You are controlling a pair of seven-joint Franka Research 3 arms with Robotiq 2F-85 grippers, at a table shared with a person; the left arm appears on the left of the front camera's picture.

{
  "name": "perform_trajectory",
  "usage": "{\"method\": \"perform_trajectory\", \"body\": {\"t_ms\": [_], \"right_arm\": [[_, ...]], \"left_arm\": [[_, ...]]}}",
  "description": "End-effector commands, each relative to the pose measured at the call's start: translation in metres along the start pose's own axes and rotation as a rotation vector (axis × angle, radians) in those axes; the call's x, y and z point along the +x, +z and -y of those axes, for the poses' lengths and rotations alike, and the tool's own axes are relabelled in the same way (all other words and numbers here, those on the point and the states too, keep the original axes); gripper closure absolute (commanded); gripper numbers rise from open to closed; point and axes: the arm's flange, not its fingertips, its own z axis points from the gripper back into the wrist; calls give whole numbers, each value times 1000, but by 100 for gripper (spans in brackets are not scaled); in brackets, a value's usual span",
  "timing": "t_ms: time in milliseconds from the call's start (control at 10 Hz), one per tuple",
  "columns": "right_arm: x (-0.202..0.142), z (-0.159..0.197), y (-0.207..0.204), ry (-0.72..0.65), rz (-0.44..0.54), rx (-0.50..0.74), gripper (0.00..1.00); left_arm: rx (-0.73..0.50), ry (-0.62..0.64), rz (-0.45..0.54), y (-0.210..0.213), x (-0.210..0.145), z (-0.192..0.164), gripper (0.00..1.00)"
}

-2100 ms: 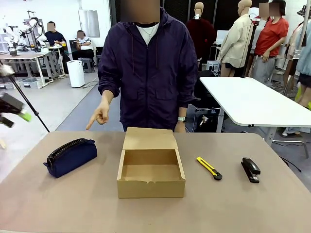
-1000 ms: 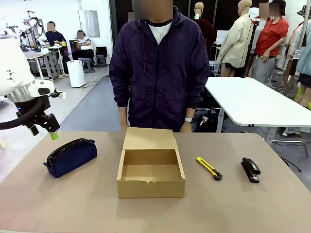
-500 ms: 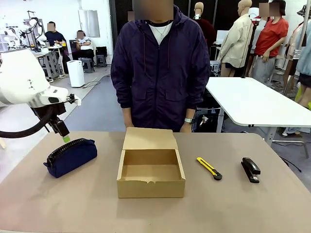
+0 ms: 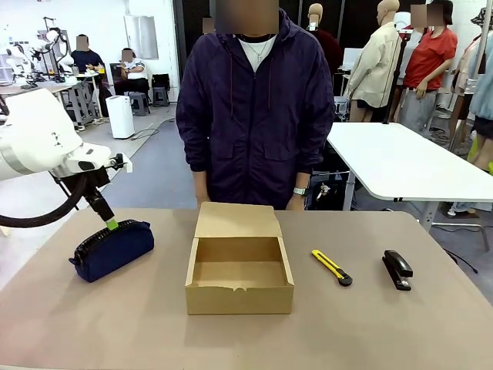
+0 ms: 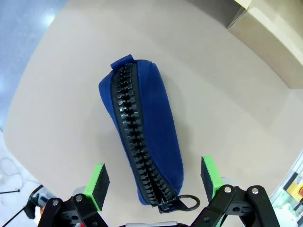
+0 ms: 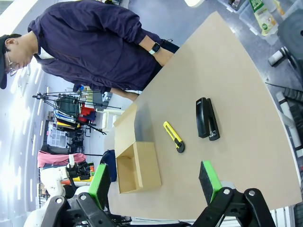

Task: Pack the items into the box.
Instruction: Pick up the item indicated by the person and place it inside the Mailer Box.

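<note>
Brown cardboard box (image 4: 239, 297) stands empty; navy zippered pouch (image 4: 112, 250), yellow-and-black utility knife (image 4: 332, 267), black stapler (image 4: 397, 269) lie on the worktop (image 4: 115, 324). Left gripper (image 5: 153, 178) jaws spread over pouch; right gripper (image 6: 154, 179) jaws spread, empty.

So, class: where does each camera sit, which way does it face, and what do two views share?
Front: fixed on the robot's side, facing across the table at the person; left claw over the pouch.
Left wrist: mounted behind the left claw, looking down between its open pads at the pouch.
Right wrist: mounted behind the open right claw, rolled sideways, facing the knife and stapler.
Shared: all three show the box.
</note>
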Motion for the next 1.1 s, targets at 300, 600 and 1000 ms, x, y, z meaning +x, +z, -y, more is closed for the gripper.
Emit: {"method": "perform_trajectory", "body": {"t_ms": [300, 600, 1000], "right_arm": [[3, 0, 0, 21, 12, 26, 0], [3, 0, 0, 21, 12, 26, 0], [3, 0, 0, 21, 12, 26, 0]], "left_arm": [[52, 16, -61, -57, -11, -22, 0], [-28, 25, -68, -98, -16, -24, 0], [-35, 21, -113, -114, -16, -21, 0]]}}
